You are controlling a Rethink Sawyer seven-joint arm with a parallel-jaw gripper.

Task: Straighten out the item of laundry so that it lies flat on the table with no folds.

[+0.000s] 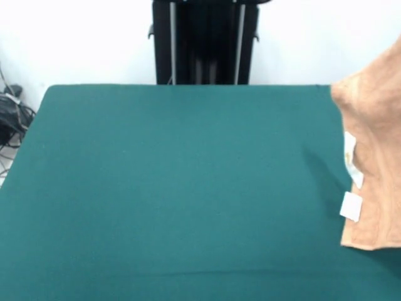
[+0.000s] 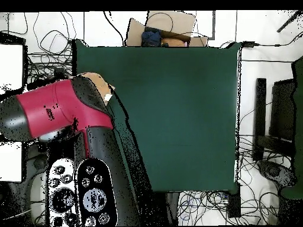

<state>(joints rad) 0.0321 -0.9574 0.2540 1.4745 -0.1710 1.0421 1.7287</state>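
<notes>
Front view: you see the towel (image 1: pixel 376 157) hanging at the desk's (image 1: pixel 175 188) right edge, its top running out of the picture's right side. It droops in soft folds, not flat, with its lower hem over the desk's right margin. Small white labels (image 1: pixel 351 205) sit along the towel's left side, facing the open green top. The black pedestal (image 1: pixel 203 41) stands behind the desk's far edge. No fingers show here.

Overhead view: you see the red and black arm (image 2: pixel 59 112) lying across the desk's (image 2: pixel 177 118) left edge. A peach patch of the towel (image 2: pixel 94 78) peeks out just beyond the arm's elbow, at the desk's left side. The arm covers whatever holds the cloth, so you cannot tell whether the fingers are apart or together. Cardboard (image 2: pixel 168 23) lies past the desk's top edge, and cables (image 2: pixel 260 148) trail off its right side.
</notes>
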